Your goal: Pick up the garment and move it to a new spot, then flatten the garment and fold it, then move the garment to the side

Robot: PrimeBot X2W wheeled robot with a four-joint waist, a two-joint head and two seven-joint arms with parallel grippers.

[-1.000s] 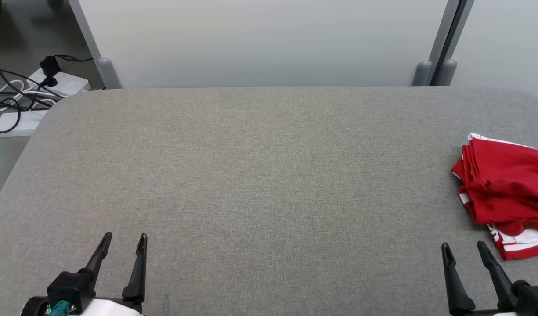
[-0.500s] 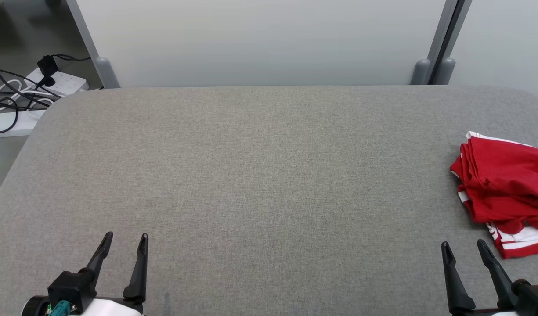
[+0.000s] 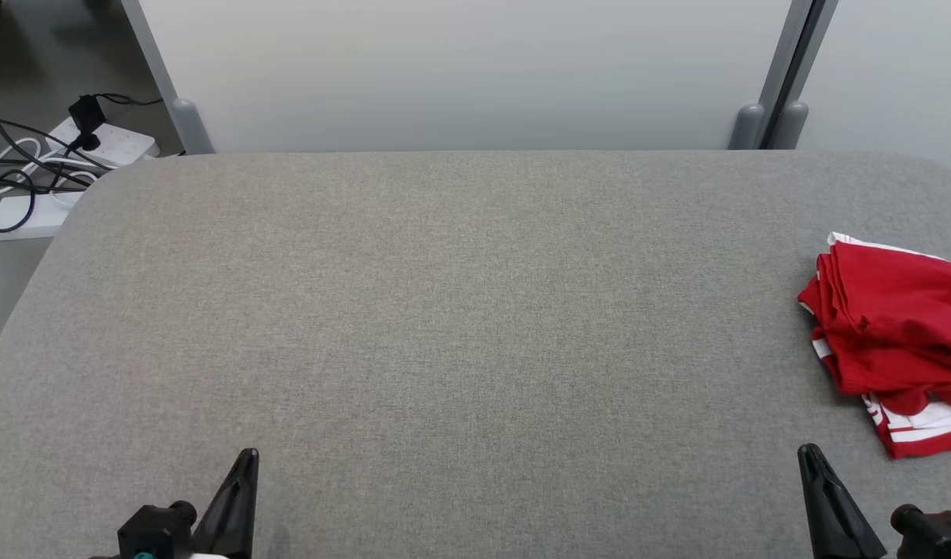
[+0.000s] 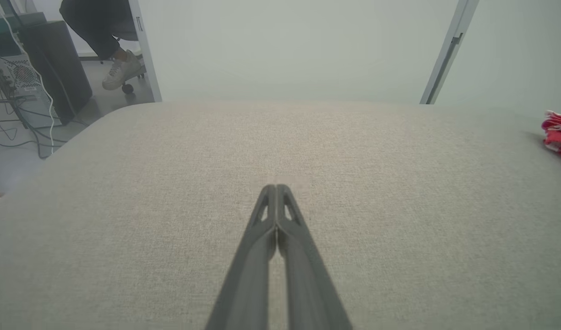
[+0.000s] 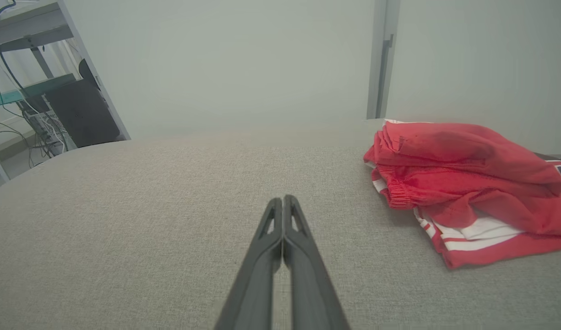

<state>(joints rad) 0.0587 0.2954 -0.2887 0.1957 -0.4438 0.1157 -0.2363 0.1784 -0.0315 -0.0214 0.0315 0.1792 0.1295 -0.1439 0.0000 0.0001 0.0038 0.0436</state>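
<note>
Grey tabletop (image 3: 475, 310), garment (image 3: 894, 326) partly off-frame

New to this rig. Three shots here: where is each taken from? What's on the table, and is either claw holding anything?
It is a wheeled robot with two arms, each ending in a gripper with two long dark fingers. The wide shot comes from a camera on its head, looking down on a grey fabric-covered table. The left gripper pokes in at the lower left and the right gripper at the lower right. The other two shots come from cameras on the wrists, each looking along its own arm's fingers. In both, the fingers are pressed together with nothing between them, so neither gripper holds anything. On the table lies a folded red and white garment, near the right edge, beyond the right gripper and untouched. Past the table's far left corner, power strips lie on the floor.
</note>
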